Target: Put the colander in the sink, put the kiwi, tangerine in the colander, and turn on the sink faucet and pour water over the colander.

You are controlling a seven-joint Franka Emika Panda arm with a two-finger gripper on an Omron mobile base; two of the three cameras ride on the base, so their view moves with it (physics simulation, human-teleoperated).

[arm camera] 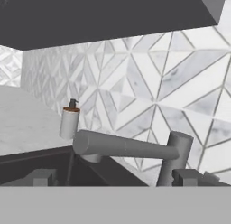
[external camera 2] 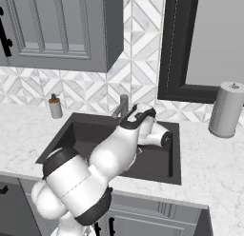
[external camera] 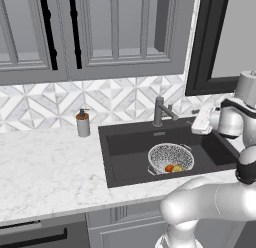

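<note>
With the colander (external camera: 170, 157) already in the sink (external camera: 125, 152), the gripper (external camera: 201, 123), jaws apart and empty, faces the faucet (arm camera: 173, 156) just ahead, its spout lying crosswise.

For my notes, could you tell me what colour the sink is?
Dark charcoal sink, best seen in the left base view.

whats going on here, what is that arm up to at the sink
The colander already sits in the dark sink with the tangerine and the kiwi inside it. The arm has its open gripper up by the sink faucet, at the right of the post, holding nothing. No water runs yet, so turning the tap on looks like the step left.
</note>
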